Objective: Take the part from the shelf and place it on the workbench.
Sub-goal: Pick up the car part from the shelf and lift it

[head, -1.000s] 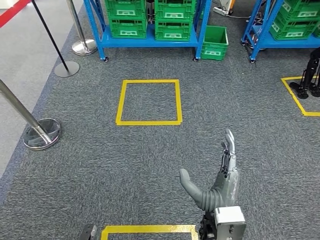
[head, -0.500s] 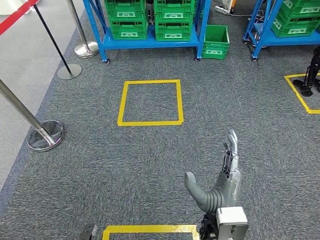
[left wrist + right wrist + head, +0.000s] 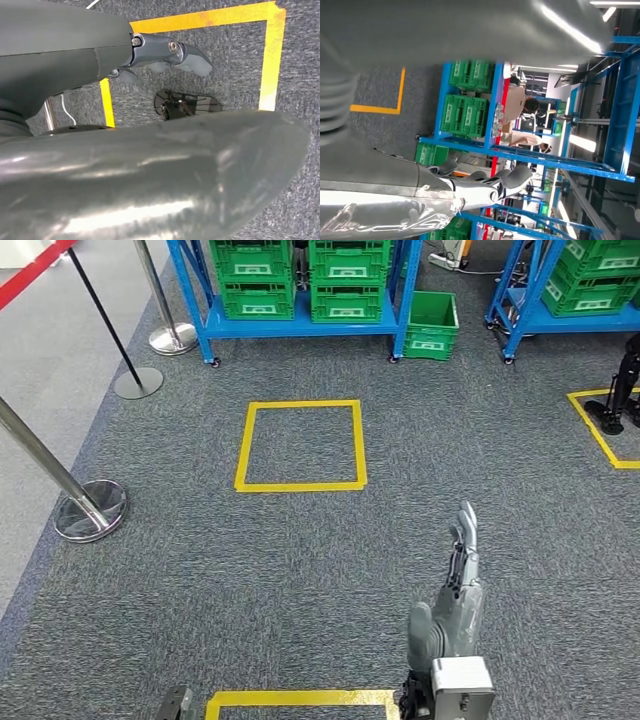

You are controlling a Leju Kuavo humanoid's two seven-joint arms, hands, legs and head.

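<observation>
The blue shelf [image 3: 302,315] stands at the far side of the carpet, loaded with green crates [image 3: 343,285]; I cannot make out any single part in them. My right hand [image 3: 455,602] is raised low in the head view, well short of the shelf, fingers straight and pointing toward it, thumb folded against the palm, holding nothing. In the right wrist view the right hand [image 3: 395,185] has its fingers [image 3: 490,182] stretched out toward the shelf. My left hand [image 3: 68,55] hangs over the floor with fingers [image 3: 170,50] extended and empty; its dark edge [image 3: 175,706] shows in the head view.
A yellow tape square [image 3: 300,445] marks the carpet before the shelf, another [image 3: 298,700] lies at my feet. Chrome stanchions [image 3: 87,510] stand at the left. A green crate [image 3: 430,325] sits on the floor, a second blue shelf [image 3: 528,300] at the right. People [image 3: 520,107] stand behind the shelves.
My right thumb, sticking out sideways before, has folded in against the palm. The camera shifted slightly a second ago; the scene has held still since.
</observation>
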